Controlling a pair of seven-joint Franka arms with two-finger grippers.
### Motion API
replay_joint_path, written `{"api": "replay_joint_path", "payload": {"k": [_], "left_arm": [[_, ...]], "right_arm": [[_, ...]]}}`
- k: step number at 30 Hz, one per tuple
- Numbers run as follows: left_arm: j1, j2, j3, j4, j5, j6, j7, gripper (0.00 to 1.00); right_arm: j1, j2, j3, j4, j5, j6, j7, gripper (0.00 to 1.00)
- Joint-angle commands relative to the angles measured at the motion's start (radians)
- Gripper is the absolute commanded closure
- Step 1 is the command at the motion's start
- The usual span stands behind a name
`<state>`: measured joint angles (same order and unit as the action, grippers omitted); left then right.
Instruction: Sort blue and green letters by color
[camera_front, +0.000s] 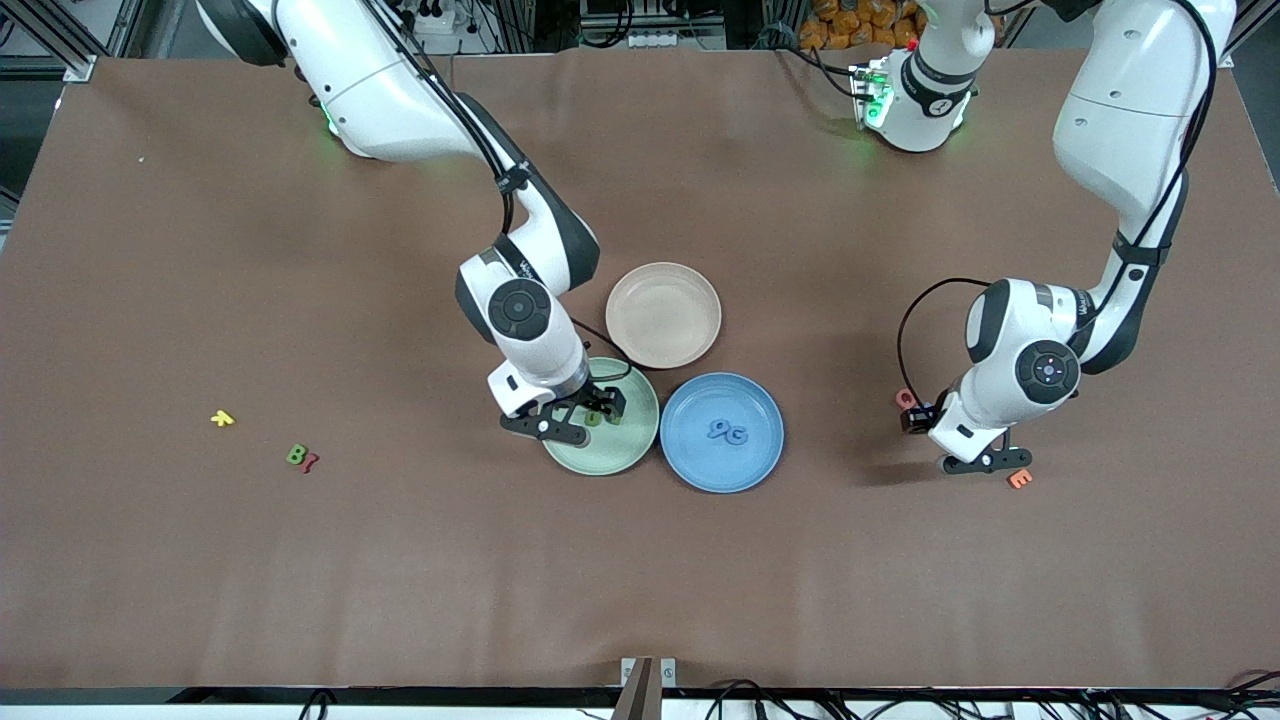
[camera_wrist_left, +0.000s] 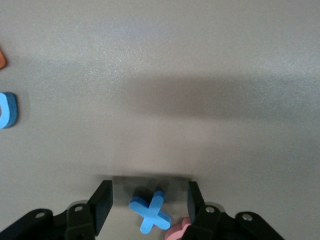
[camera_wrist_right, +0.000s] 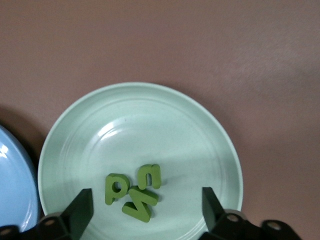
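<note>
Hovering open over the green plate (camera_wrist_right: 75, 130), right gripper (camera_wrist_right: 145, 207); left gripper (camera_wrist_left: 149, 202) straddles blue X (camera_wrist_left: 151, 211).

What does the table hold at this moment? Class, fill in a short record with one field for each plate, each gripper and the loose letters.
green plate: green letters lying in it, three pieces, P and N readable
blue plate: two blue letters
beige plate: nothing in it
right gripper: open, over the green plate
left gripper: open, fingers either side of blue X on the table
loose letters: green B, orange E
</note>
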<state>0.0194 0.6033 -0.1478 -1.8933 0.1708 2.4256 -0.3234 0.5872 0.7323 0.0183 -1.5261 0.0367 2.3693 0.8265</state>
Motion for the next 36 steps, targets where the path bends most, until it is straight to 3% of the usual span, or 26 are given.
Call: {"api": "replay_joint_path", "payload": {"k": [1, 8, 17, 28, 36], "left_arm": [[0.008, -0.033, -0.004, -0.043, 0.018, 0.017, -0.011, 0.32], [0.008, -0.033, -0.004, -0.047, 0.018, 0.017, -0.014, 0.32], [0.007, -0.034, -0.004, -0.058, 0.018, 0.021, -0.025, 0.32], [0.007, -0.036, -0.004, -0.066, 0.018, 0.023, -0.028, 0.32], [0.007, -0.04, -0.004, -0.084, 0.018, 0.038, -0.028, 0.35]], "right_arm": [[-0.047, -0.08, 0.008, -0.026, -0.014, -0.088, -0.006, 0.0], [-0.151, -0.211, 0.008, -0.149, -0.012, -0.153, -0.286, 0.0], [-0.314, -0.321, 0.006, -0.31, -0.015, -0.148, -0.809, 0.0], [-0.483, -0.361, 0.006, -0.391, -0.015, -0.128, -1.299, 0.0], [-0.589, -0.375, 0.005, -0.468, -0.015, -0.027, -1.605, 0.0]]}}
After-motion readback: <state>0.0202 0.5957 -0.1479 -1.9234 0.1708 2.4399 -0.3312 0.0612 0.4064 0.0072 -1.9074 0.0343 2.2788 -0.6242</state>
